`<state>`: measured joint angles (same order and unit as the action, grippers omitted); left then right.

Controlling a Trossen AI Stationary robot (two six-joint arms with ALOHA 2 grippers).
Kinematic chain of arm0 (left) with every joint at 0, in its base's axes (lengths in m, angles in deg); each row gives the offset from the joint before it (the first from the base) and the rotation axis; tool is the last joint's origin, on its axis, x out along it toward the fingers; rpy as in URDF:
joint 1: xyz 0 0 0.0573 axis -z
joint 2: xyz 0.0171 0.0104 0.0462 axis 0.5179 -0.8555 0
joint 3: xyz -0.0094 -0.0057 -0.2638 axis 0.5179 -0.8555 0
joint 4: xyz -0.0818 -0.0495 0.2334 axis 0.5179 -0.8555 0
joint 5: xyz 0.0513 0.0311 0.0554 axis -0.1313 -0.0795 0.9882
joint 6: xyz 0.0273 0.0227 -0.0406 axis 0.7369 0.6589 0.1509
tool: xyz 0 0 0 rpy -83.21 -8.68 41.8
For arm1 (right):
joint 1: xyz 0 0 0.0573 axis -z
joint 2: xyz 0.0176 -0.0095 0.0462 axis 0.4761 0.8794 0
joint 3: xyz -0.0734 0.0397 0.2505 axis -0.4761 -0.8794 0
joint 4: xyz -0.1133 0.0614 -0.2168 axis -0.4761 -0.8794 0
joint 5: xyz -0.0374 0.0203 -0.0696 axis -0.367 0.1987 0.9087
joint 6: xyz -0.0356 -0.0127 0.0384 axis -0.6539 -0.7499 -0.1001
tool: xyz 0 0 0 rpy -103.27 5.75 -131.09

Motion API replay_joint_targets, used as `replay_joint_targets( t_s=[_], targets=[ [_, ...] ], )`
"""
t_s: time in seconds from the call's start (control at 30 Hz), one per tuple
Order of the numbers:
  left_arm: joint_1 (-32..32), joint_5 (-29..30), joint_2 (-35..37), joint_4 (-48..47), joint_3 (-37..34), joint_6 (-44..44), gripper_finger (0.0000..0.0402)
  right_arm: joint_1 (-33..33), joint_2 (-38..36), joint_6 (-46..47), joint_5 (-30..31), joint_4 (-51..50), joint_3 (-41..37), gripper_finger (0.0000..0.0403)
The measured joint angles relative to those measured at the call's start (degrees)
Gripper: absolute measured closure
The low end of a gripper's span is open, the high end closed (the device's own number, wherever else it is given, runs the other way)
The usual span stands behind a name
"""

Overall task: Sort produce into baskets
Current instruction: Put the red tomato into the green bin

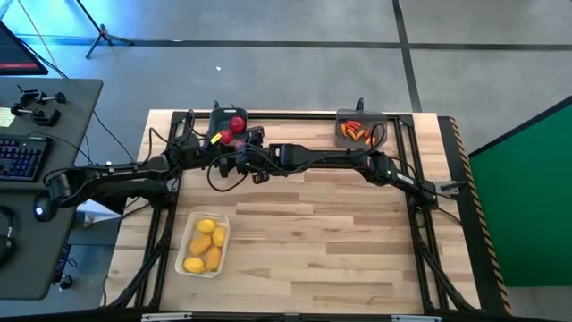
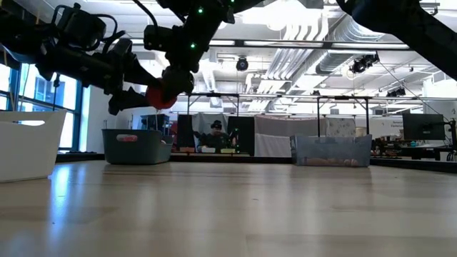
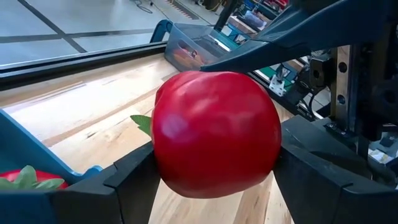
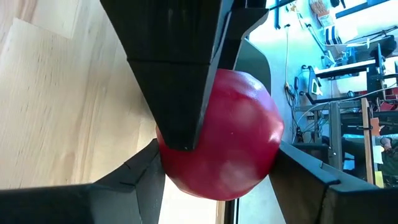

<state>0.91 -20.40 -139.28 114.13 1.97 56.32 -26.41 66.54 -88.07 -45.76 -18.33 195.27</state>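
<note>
Tomato [image 3: 214, 134] clamped by both left pincer [image 3: 214, 180] and right pincer [image 4: 217, 168], beside blue bin [image 1: 225, 125] edge.

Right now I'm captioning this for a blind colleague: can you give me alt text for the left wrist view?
A round red tomato fills the frame, clamped between the left pincer's two dark fingers above a light wooden table. The right arm crosses behind it, a smoky grey bin sits farther back, and another tomato lies in a blue bin below.
</note>
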Motion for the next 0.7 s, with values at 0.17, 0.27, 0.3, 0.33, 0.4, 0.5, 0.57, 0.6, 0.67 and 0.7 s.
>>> replay_joint_targets(
  t_s=[0.17,0.27,0.3,0.33,0.4,0.5,0.57,0.6,0.67,0.7],
  targets=[
    [0.0,1.0,0.0,0.4,0.0,0.1,0.0144,0.0,0.0,3.1,0.0,0.0,0.0,0.0162],
    [0.0,1.2,0.0,0.4,0.0,0.2,0.0159,0.0,0.0,5.1,0.4,0.0,0.0,0.0140],
    [0.0,1.4,0.0,0.5,0.1,0.4,0.0163,0.0,0.0,5.6,0.8,0.1,0.0,0.0132],
    [0.0,1.5,0.0,0.5,0.1,0.5,0.0166,0.0,0.0,6.2,1.2,0.2,0.0,0.0125],
    [0.0,1.9,0.0,0.9,0.1,0.7,0.0170,0.0,0.0,7.6,1.6,0.8,0.0,0.0112],
    [0.0,2.2,0.0,1.0,0.2,1.5,0.0172,-0.2,0.0,8.9,3.1,1.2,0.0,0.0103],
    [0.0,2.7,0.0,1.0,0.2,2.1,0.0172,-0.3,0.0,9.2,4.0,0.7,0.1,0.0102],
    [0.0,3.0,0.0,0.9,0.2,2.5,0.0172,-0.3,0.0,9.7,4.3,0.4,0.1,0.0102],
    [0.0,4.1,0.0,0.6,0.2,2.8,0.0173,-0.3,0.0,10.8,4.7,-0.4,0.1,0.0102],
    [0.0,4.6,0.0,0.4,0.2,3.1,0.0173,-0.3,0.0,11.3,4.8,-0.8,0.1,0.0102]
  ],
)
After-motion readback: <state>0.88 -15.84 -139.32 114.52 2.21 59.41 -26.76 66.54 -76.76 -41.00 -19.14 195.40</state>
